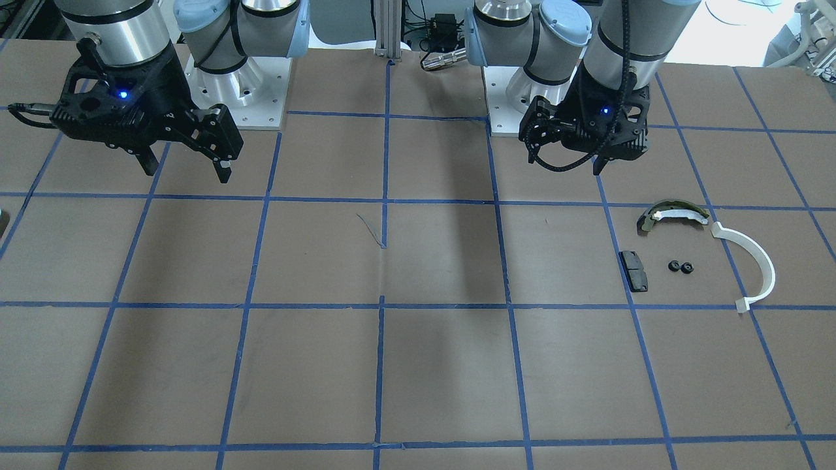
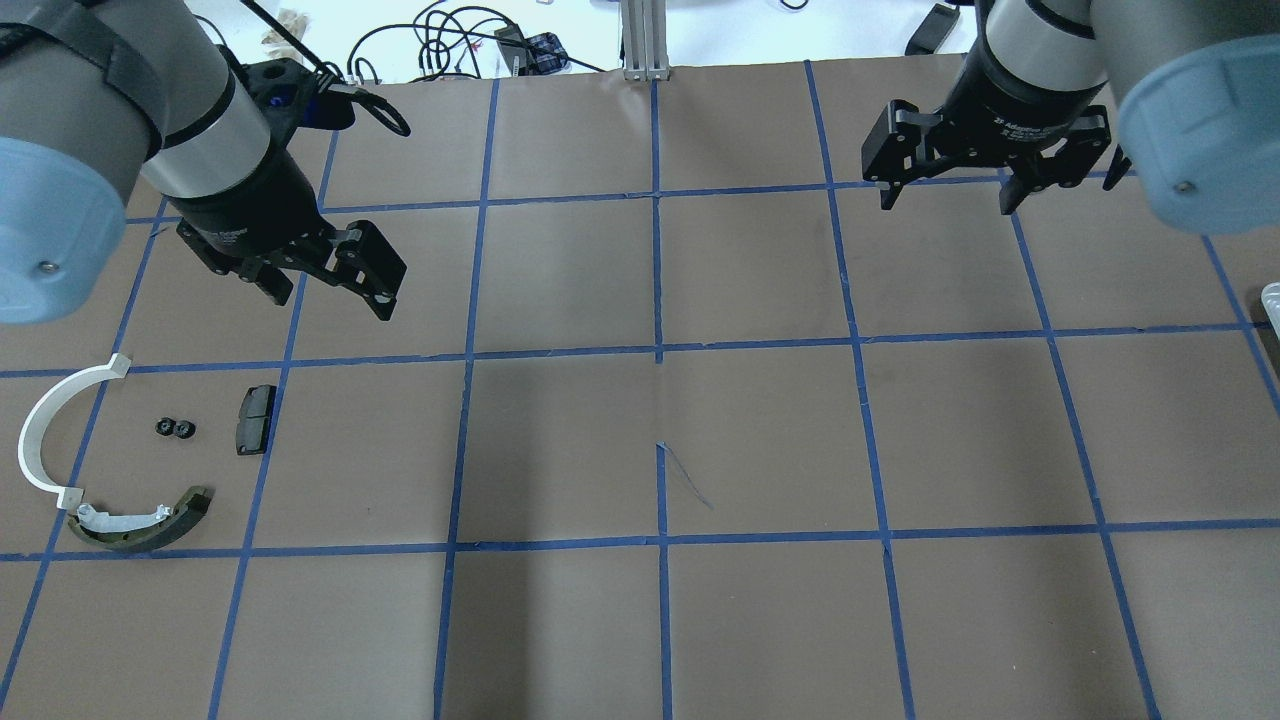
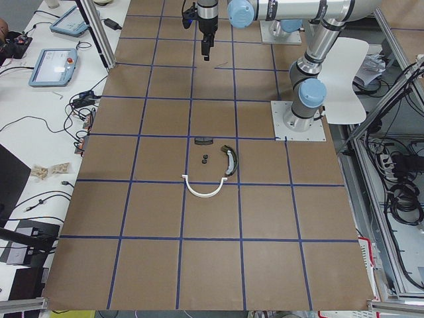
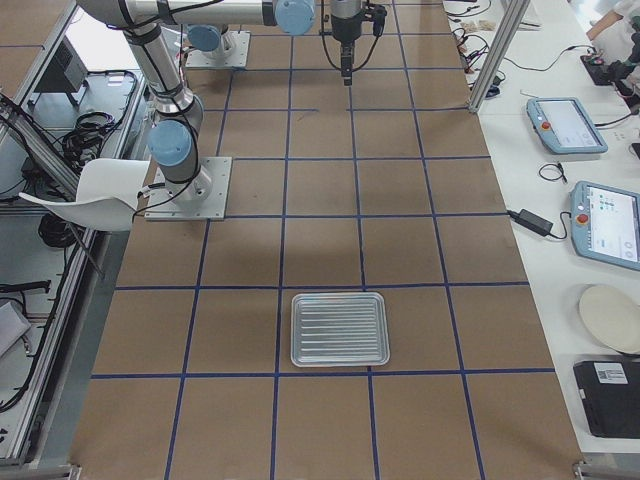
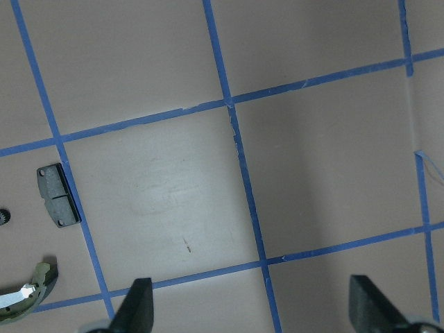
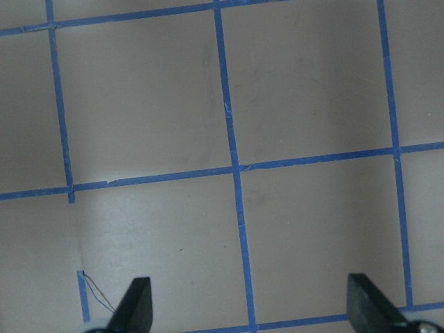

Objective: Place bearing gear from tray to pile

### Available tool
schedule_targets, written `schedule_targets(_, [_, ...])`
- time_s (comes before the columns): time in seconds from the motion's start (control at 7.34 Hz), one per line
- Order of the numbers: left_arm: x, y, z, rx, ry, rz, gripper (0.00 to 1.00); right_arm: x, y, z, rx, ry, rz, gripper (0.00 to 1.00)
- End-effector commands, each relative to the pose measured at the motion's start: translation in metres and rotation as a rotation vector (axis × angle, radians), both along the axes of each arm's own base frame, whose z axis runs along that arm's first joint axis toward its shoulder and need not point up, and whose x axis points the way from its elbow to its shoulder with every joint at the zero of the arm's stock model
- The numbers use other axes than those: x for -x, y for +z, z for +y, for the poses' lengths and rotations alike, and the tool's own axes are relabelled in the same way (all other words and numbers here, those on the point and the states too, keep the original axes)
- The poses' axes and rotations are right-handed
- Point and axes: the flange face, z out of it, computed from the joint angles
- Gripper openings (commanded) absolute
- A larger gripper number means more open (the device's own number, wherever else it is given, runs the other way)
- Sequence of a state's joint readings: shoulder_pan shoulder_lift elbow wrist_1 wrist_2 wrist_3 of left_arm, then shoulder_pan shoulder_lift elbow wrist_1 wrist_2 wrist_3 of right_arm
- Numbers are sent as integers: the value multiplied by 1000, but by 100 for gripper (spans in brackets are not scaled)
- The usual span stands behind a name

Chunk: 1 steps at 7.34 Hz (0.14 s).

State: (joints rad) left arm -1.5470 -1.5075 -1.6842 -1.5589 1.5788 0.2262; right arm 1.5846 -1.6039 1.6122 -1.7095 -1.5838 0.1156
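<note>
**Both grippers wide, both up high, gears sitting in the pile**

Plenty of room out here. The brown table (image 2: 660,620) runs open across the whole middle and bottom of the overhead view, broken only by the blue tape grid (image 2: 658,350). The one crowded spot is middle-left, where the pile sits. The white arc (image 2: 45,425) curves along the far left edge. The olive curved piece (image 2: 140,520) lies just under it, its end close to the arc's lower tip. The black pad (image 2: 255,419) rests against a tape line on the pile's right side. Between arc and pad are two small black bearing gears (image 2: 185,430), side by side and apart from the other parts.

The tray (image 4: 339,329) shows in the exterior right view, low and centre. It lies flat with its ribbed floor in plain sight and its right part over a tape line.

My left gripper (image 2: 330,300) is in the upper left of the overhead view, just above the pile. It is spread wide, pinching nothing and touching nothing. My wrist camera shows both fingers (image 5: 137,305) at the bottom corners with bare table between them. The pad is at that view's left edge.

My right gripper (image 2: 946,205) is in the upper right, also spread wide, with only tape lines between its fingers (image 6: 137,305).

Both wrists point down at the table. The right one is slightly tilted.
</note>
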Motion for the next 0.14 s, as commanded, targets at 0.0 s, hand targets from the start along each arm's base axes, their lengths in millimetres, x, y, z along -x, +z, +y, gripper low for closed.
schedule_targets(0.0, [0, -1, 2, -3, 0, -4, 100, -3, 6, -6, 3, 12, 6, 100])
